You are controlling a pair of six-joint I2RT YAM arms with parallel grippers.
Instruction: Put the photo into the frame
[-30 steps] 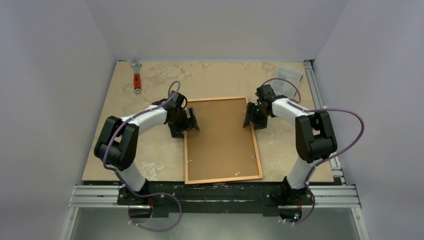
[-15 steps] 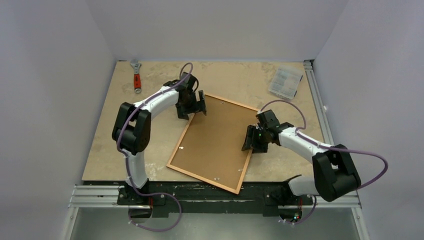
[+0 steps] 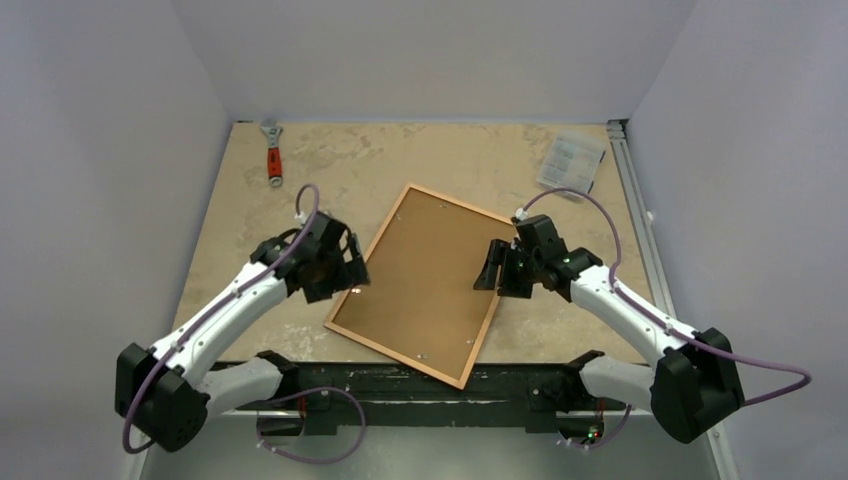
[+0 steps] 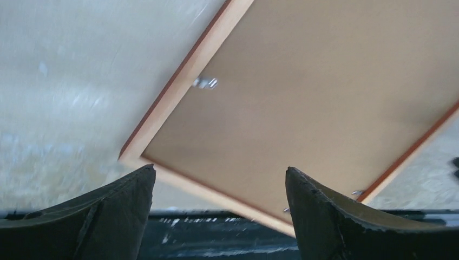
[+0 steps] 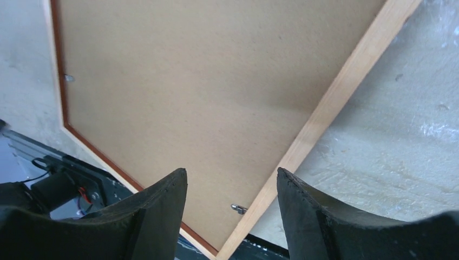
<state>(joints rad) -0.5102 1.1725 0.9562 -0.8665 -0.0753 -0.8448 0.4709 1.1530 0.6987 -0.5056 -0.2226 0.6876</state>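
Note:
The frame [image 3: 460, 203] lies face down and skewed on the table, its thin orange-brown border around a plain brown panel [image 3: 425, 280] that fills it. I cannot tell whether the panel is the photo's back; no printed side shows. My left gripper [image 3: 350, 272] is open and empty above the frame's left edge [image 4: 178, 81], jaws wide [image 4: 219, 169]. My right gripper [image 3: 490, 275] is open and empty above the frame's right edge [image 5: 335, 103], jaws part open. Small metal tabs [image 5: 236, 207] sit along the inner border.
An orange-handled wrench [image 3: 272, 150] lies at the far left. A small clear plastic box [image 3: 572, 160] sits at the far right. The frame's near corner overhangs the table's front edge onto the black rail [image 3: 520, 385].
The frame has turned from square to the table to skewed, its near corner now over the front edge. My left gripper came back from the frame's far corner to its near left edge.

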